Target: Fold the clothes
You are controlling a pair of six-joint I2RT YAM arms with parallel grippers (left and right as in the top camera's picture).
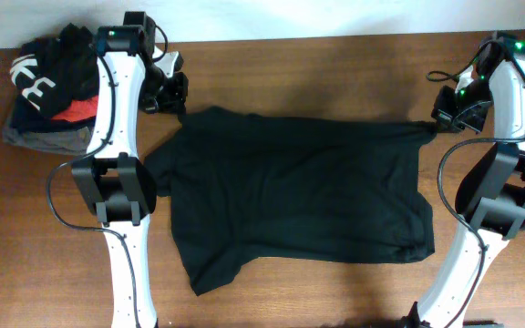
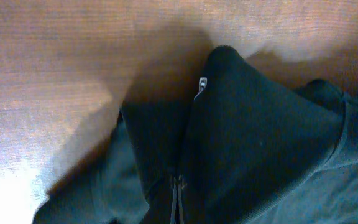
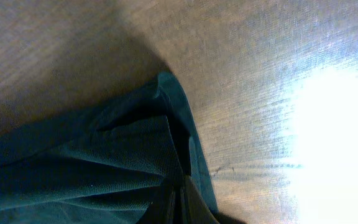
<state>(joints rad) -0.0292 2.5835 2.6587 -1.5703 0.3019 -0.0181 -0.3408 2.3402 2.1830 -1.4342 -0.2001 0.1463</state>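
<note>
Pinching far clothes [image 1: 290, 191] edge, table [image 1: 335, 73] beyond

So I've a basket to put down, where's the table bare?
Bare: the far strip beyond the black top, between left tool and right tool; the near-left corner, in front of the garment pile. Crowded: the pile's corner and by the right arm.

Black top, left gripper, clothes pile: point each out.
black top [image 1: 299, 191], overhead, middle of its body.
left gripper [image 1: 180, 109], overhead, fingertips pinching the top's corner.
clothes pile [image 1: 62, 59], overhead, its upper black garment.
</note>
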